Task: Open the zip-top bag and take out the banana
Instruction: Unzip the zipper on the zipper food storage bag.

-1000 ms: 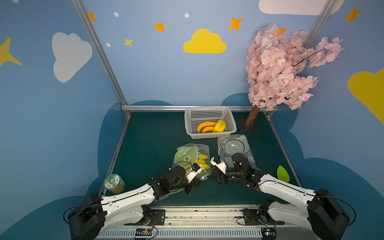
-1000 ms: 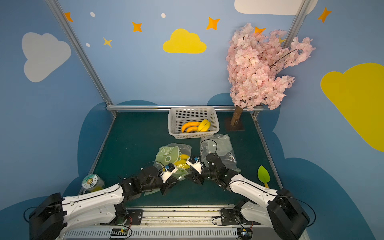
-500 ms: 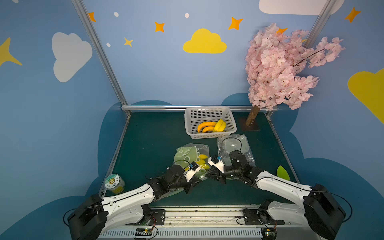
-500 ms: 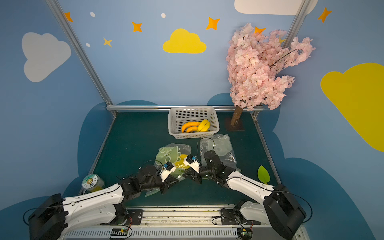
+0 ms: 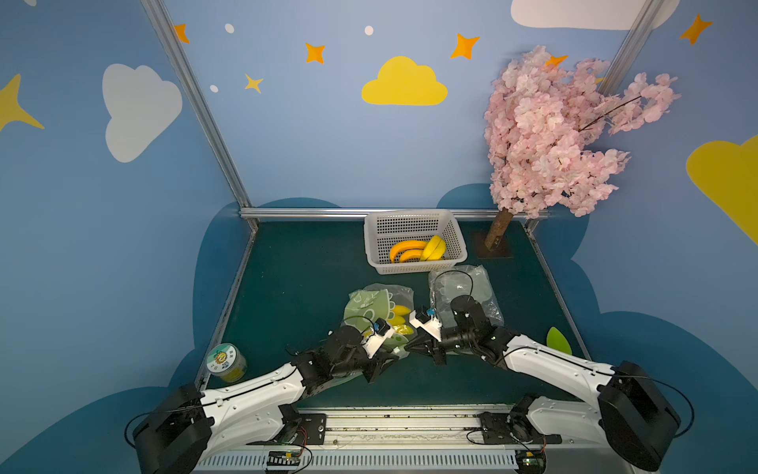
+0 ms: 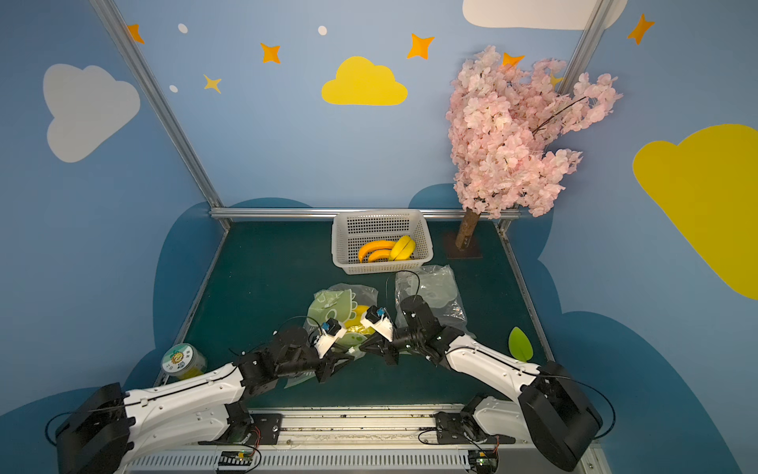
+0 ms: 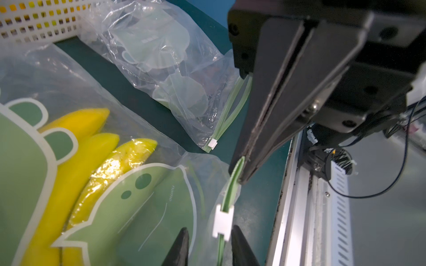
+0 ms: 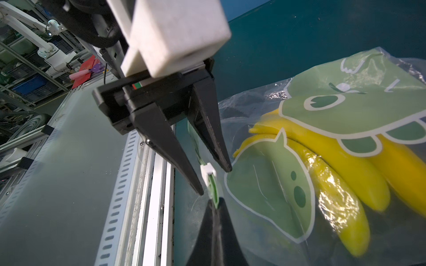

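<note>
1. The zip-top bag (image 5: 369, 301), printed with a green cartoon, lies flat on the dark green table (image 5: 295, 283). It sits near the front edge, between the two arms, and its zip edge is on the side nearest the robot's base.
2. The bananas (image 7: 76, 159) are inside this bag, a yellow bunch showing through the plastic.
3. The right gripper (image 7: 239, 175) has its fingers pressed together on the end of the bag's green zip strip (image 7: 230, 191).
4. The left gripper (image 8: 214, 180) has its fingers parted, one on each side of the white slider (image 8: 207, 171) that rides on that strip. In the right wrist view a gap shows on both sides, so the slider is not clamped.
5. A second clear bag (image 5: 471, 283) lies crumpled just to the right of the first, under the right arm.
6. Behind both bags stands a white basket (image 5: 410, 227) with loose bananas (image 5: 410, 251) in it.
</note>
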### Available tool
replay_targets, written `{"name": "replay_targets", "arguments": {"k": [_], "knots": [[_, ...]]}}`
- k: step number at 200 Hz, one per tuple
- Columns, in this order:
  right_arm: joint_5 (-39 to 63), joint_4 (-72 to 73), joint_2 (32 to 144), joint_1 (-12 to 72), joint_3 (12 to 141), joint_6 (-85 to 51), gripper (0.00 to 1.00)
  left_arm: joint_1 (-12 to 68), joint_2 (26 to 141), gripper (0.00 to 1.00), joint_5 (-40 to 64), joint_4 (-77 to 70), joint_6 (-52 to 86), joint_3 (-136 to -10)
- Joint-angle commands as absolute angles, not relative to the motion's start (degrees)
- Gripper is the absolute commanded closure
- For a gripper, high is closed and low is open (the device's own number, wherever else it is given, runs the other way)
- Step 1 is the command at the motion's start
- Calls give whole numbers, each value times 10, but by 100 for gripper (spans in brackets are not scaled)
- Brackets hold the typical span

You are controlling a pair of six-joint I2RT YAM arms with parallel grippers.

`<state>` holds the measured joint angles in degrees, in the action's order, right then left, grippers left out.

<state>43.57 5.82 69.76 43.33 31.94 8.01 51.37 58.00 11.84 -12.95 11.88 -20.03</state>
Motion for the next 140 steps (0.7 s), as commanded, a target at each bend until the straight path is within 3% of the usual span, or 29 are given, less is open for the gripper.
{"name": "replay_targets", "arguments": {"k": [1, 140], "knots": [[440, 45, 691, 436, 333, 86, 100, 512, 561, 61, 110, -139, 121, -195], [437, 33, 684, 437, 331, 92, 100, 512, 583, 65, 121, -159, 103, -211]]}}
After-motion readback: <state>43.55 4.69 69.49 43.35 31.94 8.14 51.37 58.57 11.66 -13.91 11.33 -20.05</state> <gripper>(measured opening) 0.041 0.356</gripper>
